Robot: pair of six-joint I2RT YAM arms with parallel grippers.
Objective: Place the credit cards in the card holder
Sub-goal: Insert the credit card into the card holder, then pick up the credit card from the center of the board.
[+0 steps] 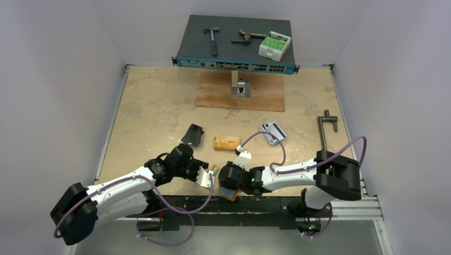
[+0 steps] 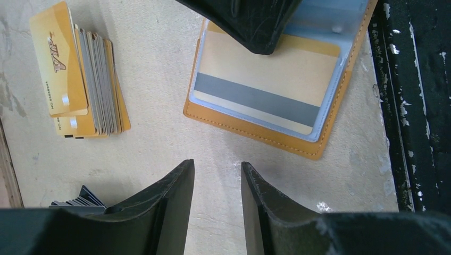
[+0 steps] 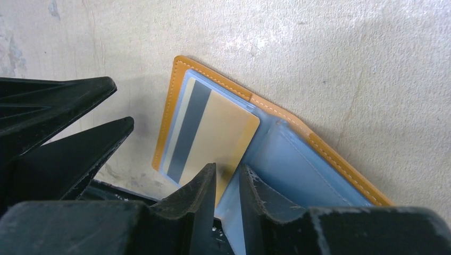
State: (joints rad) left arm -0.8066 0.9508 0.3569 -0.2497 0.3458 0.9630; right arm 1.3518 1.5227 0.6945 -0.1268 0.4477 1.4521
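Step in hand: seating one yellow card (image 3: pixel 223 135) in the clear sleeve of the open card holder (image 2: pixel 255 133). The card lies mostly inside, striped face up. Right gripper (image 3: pixel 227 172) straddles the card's trailing corner, fingers narrowly apart, apparently not pinching it. Left gripper (image 2: pixel 218 167) hovers just beside the holder, fingers apart, empty. More cards (image 2: pixel 90 79) sit stacked near the holder. Next, we judge: nudge this card fully home, then fetch another.

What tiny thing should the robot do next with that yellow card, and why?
Probably the right gripper should nudge the yellow card deeper into the card holder: the card looks only partly tucked in, and its bare end sits right at that gripper. The left gripper hovers empty.
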